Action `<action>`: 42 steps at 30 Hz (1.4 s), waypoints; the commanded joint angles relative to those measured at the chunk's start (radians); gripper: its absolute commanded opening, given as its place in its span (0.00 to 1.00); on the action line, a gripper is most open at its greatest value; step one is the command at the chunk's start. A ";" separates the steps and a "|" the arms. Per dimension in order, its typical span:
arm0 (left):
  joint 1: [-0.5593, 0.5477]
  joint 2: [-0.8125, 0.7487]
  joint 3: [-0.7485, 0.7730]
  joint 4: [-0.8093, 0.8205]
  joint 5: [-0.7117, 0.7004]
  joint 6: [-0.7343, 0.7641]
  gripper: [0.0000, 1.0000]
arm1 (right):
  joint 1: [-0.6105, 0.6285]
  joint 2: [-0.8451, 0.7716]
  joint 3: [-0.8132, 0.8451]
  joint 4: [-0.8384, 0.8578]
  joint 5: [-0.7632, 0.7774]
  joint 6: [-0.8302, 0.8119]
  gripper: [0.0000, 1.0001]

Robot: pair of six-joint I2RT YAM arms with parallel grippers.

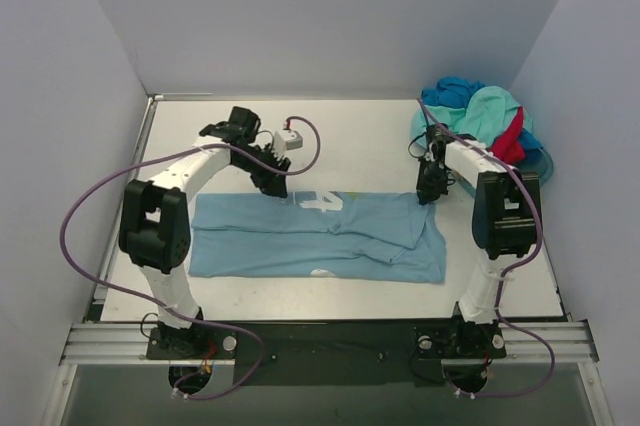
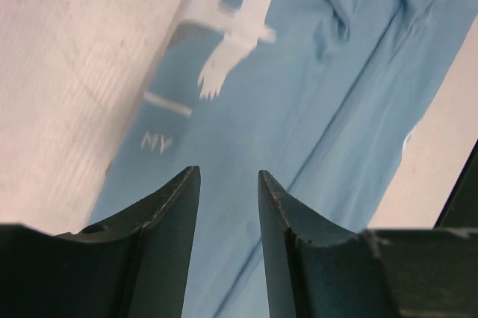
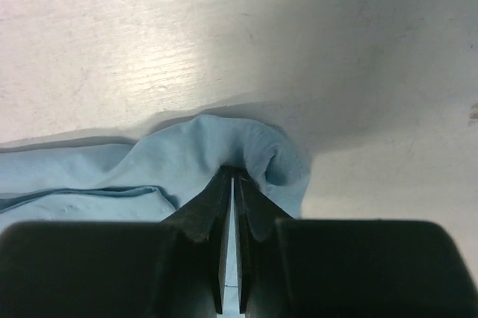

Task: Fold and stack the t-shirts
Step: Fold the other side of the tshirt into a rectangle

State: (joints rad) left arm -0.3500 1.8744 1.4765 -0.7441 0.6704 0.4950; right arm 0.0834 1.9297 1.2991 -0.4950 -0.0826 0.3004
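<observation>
On table — right gripper pinching light-blue t-shirt.

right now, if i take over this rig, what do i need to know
The left gripper is open and empty above the light blue t-shirt, near its white print.
The right gripper is shut on a bunched edge at the shirt's right end.
The shirt lies across the table, seemingly partly folded lengthwise.
The pile of shirts sits in the teal tub, far right corner.
Left: finish this one, then fold and stack the rest.
</observation>
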 commanded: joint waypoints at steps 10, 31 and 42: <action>0.391 -0.294 -0.234 -0.655 -0.167 0.774 0.51 | 0.237 -0.455 -0.082 -0.172 0.012 -0.115 0.44; 0.433 -0.360 -0.565 -0.152 -0.252 0.830 0.61 | 0.656 -0.264 -0.248 -0.254 0.134 -0.213 0.40; 0.430 -0.295 -0.573 -0.117 -0.239 0.879 0.58 | 0.644 -0.227 -0.173 -0.267 0.184 -0.234 0.00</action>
State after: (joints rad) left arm 0.0799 1.5494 0.9043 -0.8871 0.3981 1.3308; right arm 0.7330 1.7168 1.0527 -0.7067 0.0490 0.0776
